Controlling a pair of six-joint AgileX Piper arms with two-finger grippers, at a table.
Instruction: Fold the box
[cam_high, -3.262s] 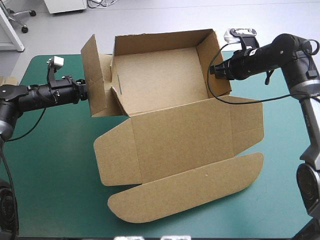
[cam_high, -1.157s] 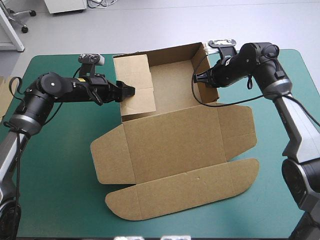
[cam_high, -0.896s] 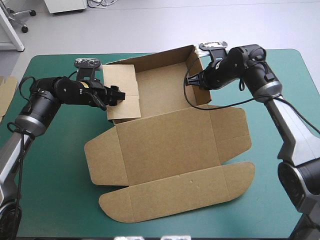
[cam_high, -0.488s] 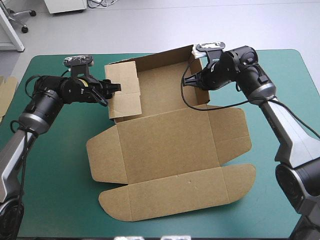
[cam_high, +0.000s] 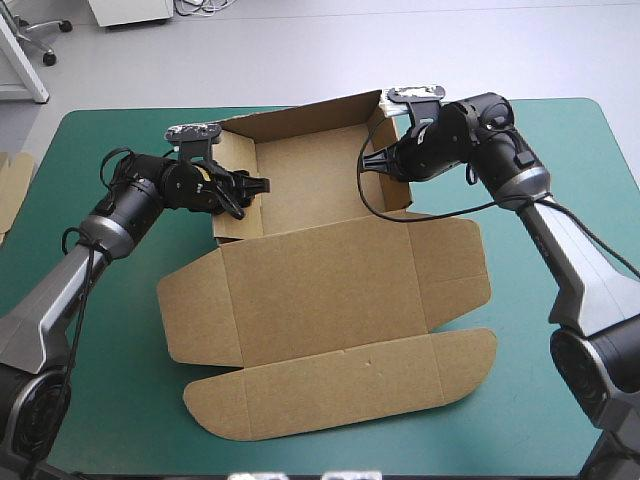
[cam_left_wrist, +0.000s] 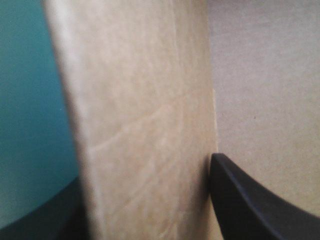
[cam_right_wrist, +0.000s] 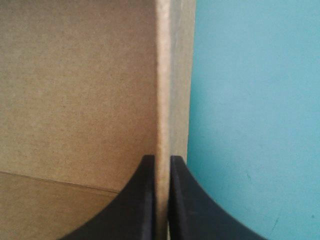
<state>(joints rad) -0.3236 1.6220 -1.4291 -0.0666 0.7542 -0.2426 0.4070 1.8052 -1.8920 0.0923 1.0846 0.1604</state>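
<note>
Brown cardboard box (cam_high: 330, 290) sits in the middle of the teal-green bench (cam_high: 95, 400) in the high view. Its open tray, walls raised, lies toward the far edge and its lid lies flat toward the near edge. The left end effector (cam_high: 255, 186) is at the tray's left wall and the right end effector (cam_high: 368, 168) at its right wall.

From the left wrist, the left end effector (cam_left_wrist: 145, 170) is released. Its black fingers stand spread astride the upright wall, one inside the tray, one on the bench side.

From the right wrist, the right end effector (cam_right_wrist: 161, 159) is clenched on the wall's edge, the board pinched between its fingers.
</note>
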